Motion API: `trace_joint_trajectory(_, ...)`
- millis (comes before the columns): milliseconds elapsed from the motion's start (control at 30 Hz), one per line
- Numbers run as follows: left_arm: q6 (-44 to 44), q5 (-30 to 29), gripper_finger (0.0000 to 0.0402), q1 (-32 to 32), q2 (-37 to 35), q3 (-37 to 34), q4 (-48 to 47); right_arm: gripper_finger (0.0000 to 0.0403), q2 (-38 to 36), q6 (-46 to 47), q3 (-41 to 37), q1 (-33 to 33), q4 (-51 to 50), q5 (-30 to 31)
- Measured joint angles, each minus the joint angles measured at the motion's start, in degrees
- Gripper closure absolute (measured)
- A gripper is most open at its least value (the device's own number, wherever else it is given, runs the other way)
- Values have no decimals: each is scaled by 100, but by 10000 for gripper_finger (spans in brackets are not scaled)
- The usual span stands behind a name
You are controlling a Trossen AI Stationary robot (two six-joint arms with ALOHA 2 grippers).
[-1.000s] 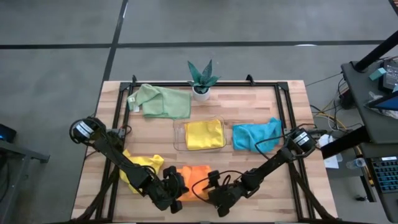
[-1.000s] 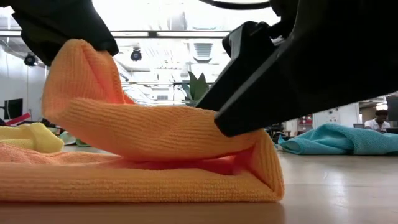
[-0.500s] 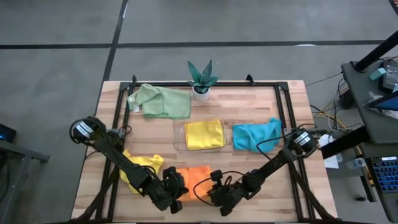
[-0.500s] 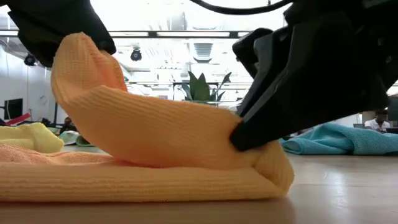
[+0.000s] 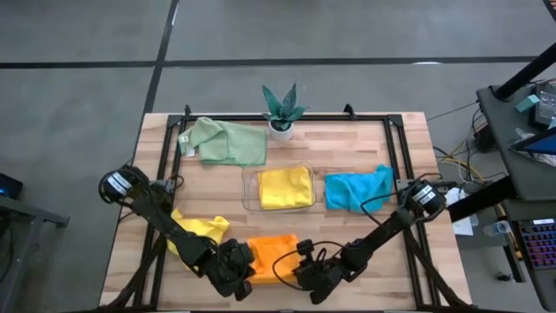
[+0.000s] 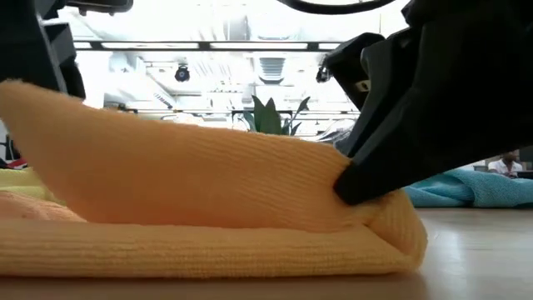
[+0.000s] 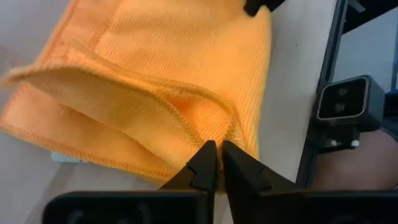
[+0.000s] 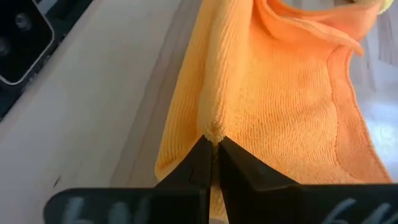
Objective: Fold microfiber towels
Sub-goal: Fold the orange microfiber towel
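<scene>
High view: the wooden table (image 5: pixel 365 148) carries five microfiber towels. The pale green towel (image 5: pixel 224 142) lies loosely bunched at the far left, near the potted plant (image 5: pixel 281 111). One yellow towel (image 5: pixel 285 187) lies flat inside the clear tray (image 5: pixel 248 198) at centre, apparently already folded. The teal-blue towel (image 5: pixel 356 188) lies rumpled just beside the tray, toward the right arm's side. A second yellow towel (image 5: pixel 201 230) lies crumpled at the near left.

The orange towel (image 5: pixel 271 252) sits at the near edge, between the two arms, and is the one in hand. The left gripper (image 7: pixel 217 163) is clamped on one corner of its doubled edge; the right gripper (image 8: pixel 211 149) is clamped on the opposite corner. In the low view the upper layer is held slightly raised above the lower layer, with the fold at the right arm's end.

Judged progress: one towel appears finished, the orange towel is partway through folding, and three towels remain unfolded.
</scene>
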Motion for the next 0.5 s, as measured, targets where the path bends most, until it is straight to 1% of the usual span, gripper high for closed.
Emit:
trace_joint_trajectory(100, -48, 127, 358, -3, 11, 0, 7, 385, 2, 3, 0, 0, 85, -47)
trace_joint_trajectory(167, -117, 228, 333, -4, 11, 0, -8, 371, 0, 82, 0, 0, 102, -107)
trace_joint_trajectory(233, -149, 250, 308, -4, -6, 0, -115, 348, 2, 182, 1, 0, 103, -144)
trace_joint_trajectory(367, -147, 279, 264, -2, -58, 7, -106, 290, -13, 197, 7, 3, 100, -147)
trace_joint_trajectory(500, -158, 322, 244, 2, -124, 15, -102, 240, -210, 195, 7, 31, 5, -147)
